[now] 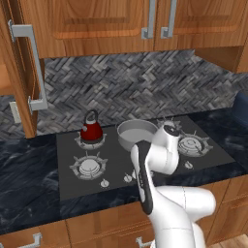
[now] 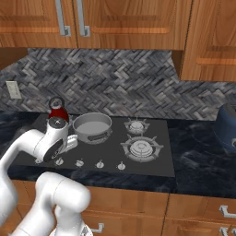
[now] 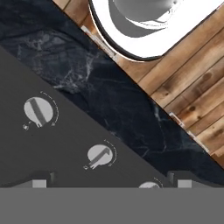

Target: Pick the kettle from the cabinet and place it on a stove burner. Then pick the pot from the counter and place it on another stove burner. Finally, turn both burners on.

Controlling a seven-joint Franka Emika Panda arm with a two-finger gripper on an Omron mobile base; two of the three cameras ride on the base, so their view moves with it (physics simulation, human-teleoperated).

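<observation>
The pincer (image 3: 108,183) hangs spread wide and empty above the cooktop's front knobs (image 3: 100,155), pointing down near the black table (image 3: 109,100) edge. Behind it, the kettle (image 1: 91,128) sits on the rear left burner (image 1: 90,140) and the pot (image 1: 137,133) just beside it on another, apart. The cabinet (image 1: 19,68) door stands open at left.

We see the kettle (image 1: 91,128) on the rear left burner (image 1: 90,140), the pot (image 1: 136,134) beside it on the cooktop (image 1: 68,186), the cabinet door (image 1: 23,68) ajar.
</observation>
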